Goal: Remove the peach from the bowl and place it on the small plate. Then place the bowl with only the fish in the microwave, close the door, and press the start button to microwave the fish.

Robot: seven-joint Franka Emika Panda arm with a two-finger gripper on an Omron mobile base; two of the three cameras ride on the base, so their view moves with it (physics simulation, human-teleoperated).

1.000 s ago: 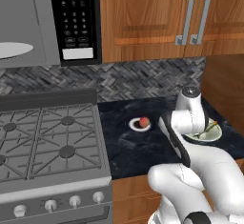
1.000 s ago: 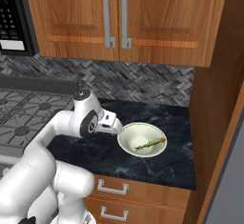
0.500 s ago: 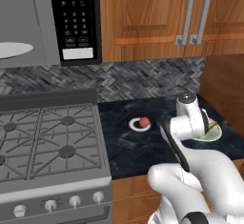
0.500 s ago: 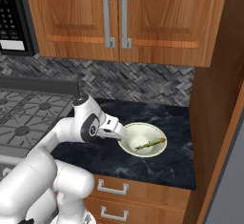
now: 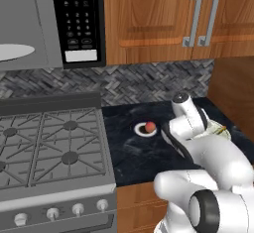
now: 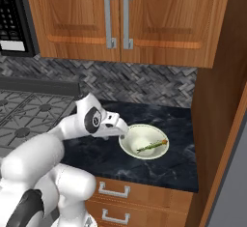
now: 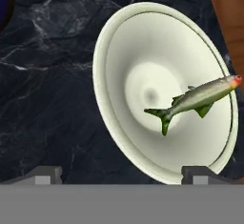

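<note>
Left base view: the peach (image 5: 149, 126) already sits on the small plate (image 5: 141, 129) on the dark surface (image 5: 129, 152), at about nine o'clock from the arm's wrist, so step one looks done.

Right base view: the gripper (image 6: 124, 130) hangs at the nine o'clock rim of the bowl (image 6: 132, 146), which holds only the fish (image 6: 152, 146).

Hand view: jaws spread wide, empty, finger tips (image 7: 197, 173) low over the bowl (image 7: 119, 99); the fish (image 7: 198, 96) lies toward three o'clock. Step in hand seems to be grasping the bowl: next, lower one finger inside the rim, pinch, then carry it to the microwave (image 5: 30, 24).
</note>
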